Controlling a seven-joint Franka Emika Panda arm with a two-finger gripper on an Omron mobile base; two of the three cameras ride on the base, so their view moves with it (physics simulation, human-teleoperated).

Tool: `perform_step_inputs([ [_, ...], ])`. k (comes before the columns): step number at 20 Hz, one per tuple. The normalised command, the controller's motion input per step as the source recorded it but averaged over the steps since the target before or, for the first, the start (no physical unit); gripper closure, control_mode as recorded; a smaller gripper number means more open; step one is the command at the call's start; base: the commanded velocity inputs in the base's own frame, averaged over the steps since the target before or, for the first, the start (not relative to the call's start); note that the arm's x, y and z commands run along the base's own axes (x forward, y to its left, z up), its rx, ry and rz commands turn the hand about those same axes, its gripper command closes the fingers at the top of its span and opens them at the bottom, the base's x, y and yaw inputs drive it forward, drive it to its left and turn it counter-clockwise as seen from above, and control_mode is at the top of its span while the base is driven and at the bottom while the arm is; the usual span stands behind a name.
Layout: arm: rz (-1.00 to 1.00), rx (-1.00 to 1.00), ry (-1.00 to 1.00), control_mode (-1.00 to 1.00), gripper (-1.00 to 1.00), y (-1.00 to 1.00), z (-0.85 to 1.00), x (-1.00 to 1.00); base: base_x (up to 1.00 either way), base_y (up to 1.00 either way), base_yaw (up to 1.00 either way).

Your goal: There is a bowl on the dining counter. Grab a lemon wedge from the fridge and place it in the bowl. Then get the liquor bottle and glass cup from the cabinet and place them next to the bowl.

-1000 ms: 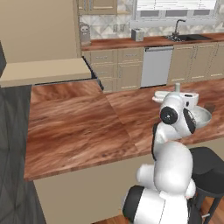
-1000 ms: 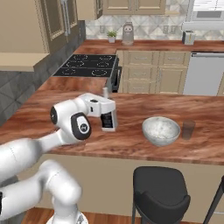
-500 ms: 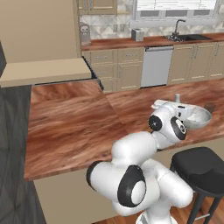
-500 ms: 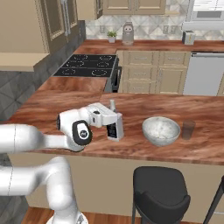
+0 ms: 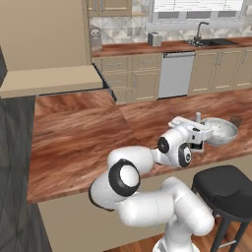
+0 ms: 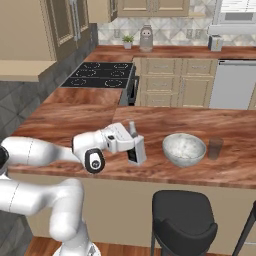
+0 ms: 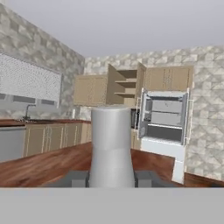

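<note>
Left base view: The white arm reaches forward and right over the reddish-brown wood-grain dining counter [image 5: 74, 133]. The two-finger gripper [image 5: 198, 142] is clamped on the small liquor bottle [image 5: 198, 118], whose pale cap projects above the hand. The bottle stands upright, just left of the wide, shallow, speckled grey-white bowl [image 5: 220, 131]. The bowl rests on the counter near its front edge. A small dark glass cup [image 5: 236, 121] stands just beyond the bowl to the right. A black round stool [image 5: 224, 189] stands below the counter edge.

Right base view: The gripper [image 6: 135, 150] grasps the liquor bottle [image 6: 132, 129] by its body; the clear neck and pale cap rise above the hand. Whether the bottle base touches the counter [image 6: 65, 117] cannot be determined. The bowl [image 6: 184, 149] sits to the right of the bottle, near but not touching it. The glass cup [image 6: 215, 148] stands just right of the bowl. Bowl contents are not discernible.

Hand view: The pale neck of the bottle [image 7: 112, 146] stands between the two finger pads [image 7: 78, 178], in contact on both sides. Beyond it, across the counter, the pale grey fridge [image 7: 164, 124] stands with doors open, and the tan wood cabinet [image 7: 124, 85] beside it is open, with plain shelves.
</note>
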Motion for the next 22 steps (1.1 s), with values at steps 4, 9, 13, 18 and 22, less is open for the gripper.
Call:
perform_step_inputs([
  [4,-0.11,0.0,-0.05,-1.0,1.0,-0.02,-0.09,0.0,0.0,0.0,0.0],
  [9,-0.11,0.0,-0.04,-1.0,1.0,0.0,-0.03,0.06,0.0,0.0,0.0],
  [13,-0.11,0.0,-0.03,-1.0,1.0,-0.01,0.0,0.17,0.0,0.0,0.0],
  [18,-0.09,0.02,-0.01,-1.0,1.0,0.0,-0.1,0.18,0.0,0.0,0.0],
  [22,-0.1,0.06,0.0,-1.0,1.0,-0.03,-0.06,0.25,0.0,0.0,0.0],
])
